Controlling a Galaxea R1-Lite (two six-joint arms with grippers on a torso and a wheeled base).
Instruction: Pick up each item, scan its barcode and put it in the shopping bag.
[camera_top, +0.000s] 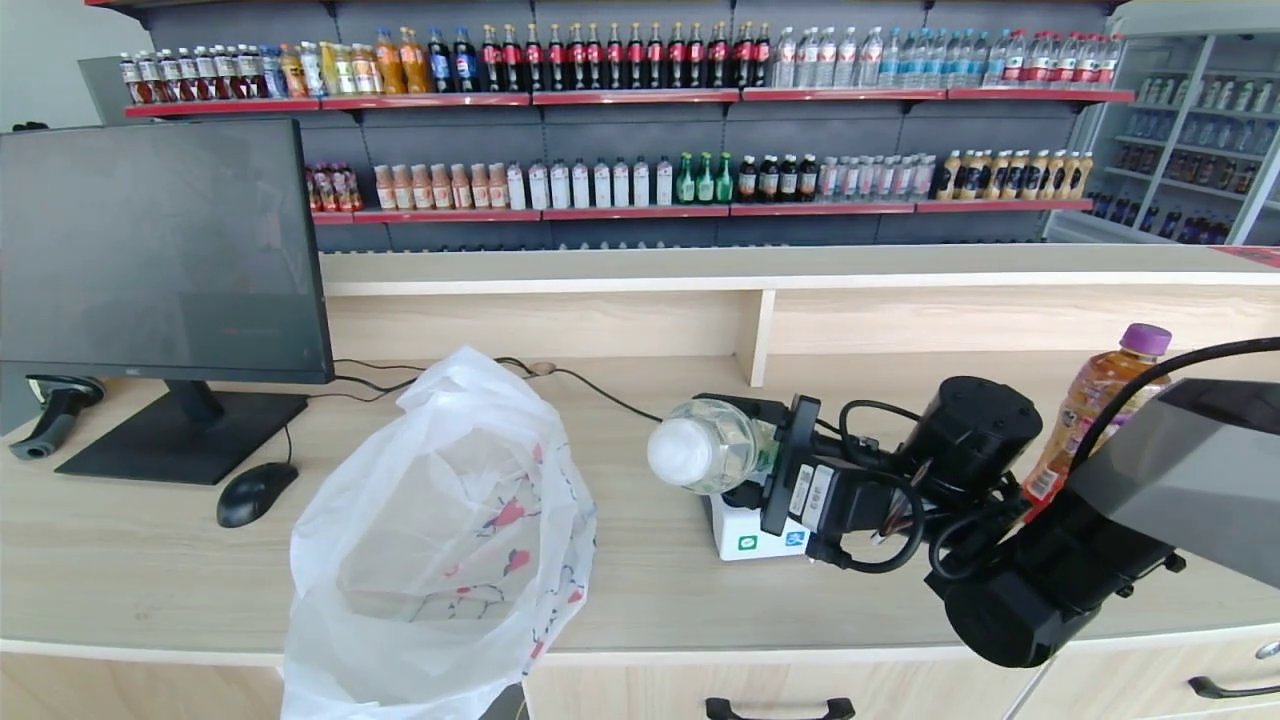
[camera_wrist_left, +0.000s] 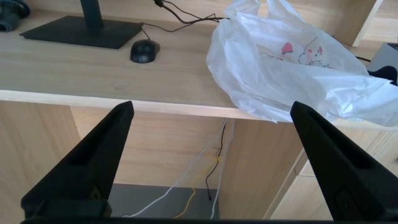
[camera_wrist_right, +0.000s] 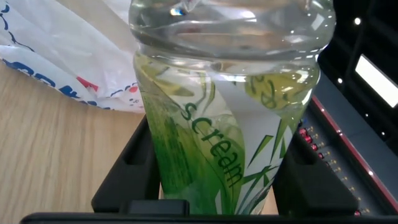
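Shelves of bottled drinks line the wall behind a pale wooden counter (camera_top: 640, 590), and that counter is your work surface. Your right gripper (camera_top: 762, 462) is clamped on a clear water bottle (camera_top: 705, 447), gripping the green-printed label band around its middle. The bottle is tilted upright across the jaws with its white cap pointing up towards your head camera. Directly beneath that gripper sits a small white box (camera_top: 745, 538), probably the scanner. The shopping bag (camera_top: 450, 540) stands to the gripper's left, just past the bottle, with its mouth sagging open.

Treat the bottle as fairly heavy, since it looks nearly full. The wall is thin plastic and will give under a hard squeeze, and the glossy label film may slip. The labelled waist where you hold it now looks like the best grip, because the shoulder and cap are rounder. The bag is limp film and will not hold its shape, so lower the bottle in rather than dropping it against the rim.

Your left gripper (camera_wrist_left: 211, 111) has its fingers spread wide and holds nothing. It sits just out past the counter's front edge, with the bag ahead of it.
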